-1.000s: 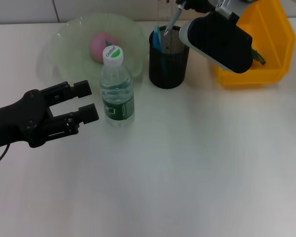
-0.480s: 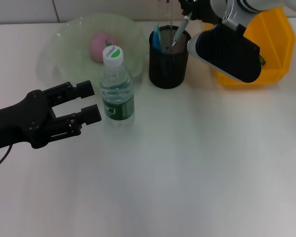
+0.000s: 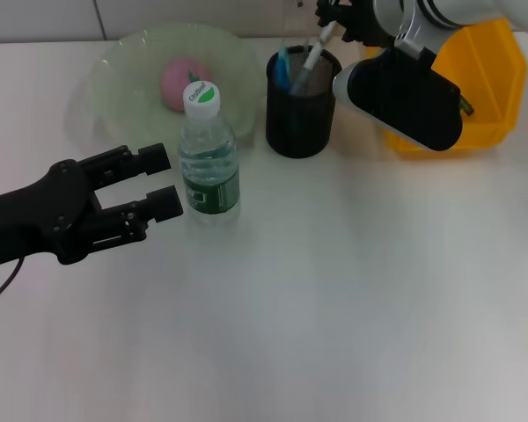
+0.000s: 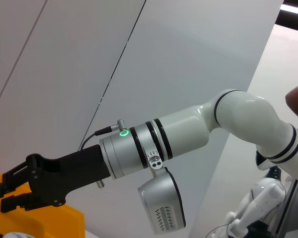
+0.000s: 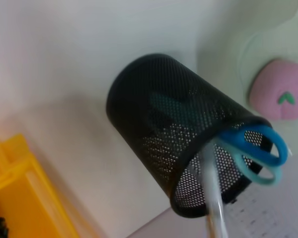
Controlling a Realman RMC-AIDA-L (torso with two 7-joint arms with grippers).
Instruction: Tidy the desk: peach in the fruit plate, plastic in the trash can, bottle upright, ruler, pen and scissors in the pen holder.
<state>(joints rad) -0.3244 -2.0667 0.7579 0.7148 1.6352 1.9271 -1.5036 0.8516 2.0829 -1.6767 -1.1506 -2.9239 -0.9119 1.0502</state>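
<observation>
One silver pen (image 3: 310, 60) is standing in the black mesh pen holder (image 3: 300, 105); right gripper (image 3: 334, 18) at twelve o'clock above it, grip unclear; left gripper (image 3: 160, 183) is spread apart.

**Readable text: almost none**

One printed word is seen on the white-and-green cap (image 3: 201, 95) of the bottle (image 3: 208, 158) in the head view; its letters are too small to be read for certain. White print on the bottle's green label (image 3: 213, 194) cannot be made out. No other text, number or sign can be read in any view.
</observation>
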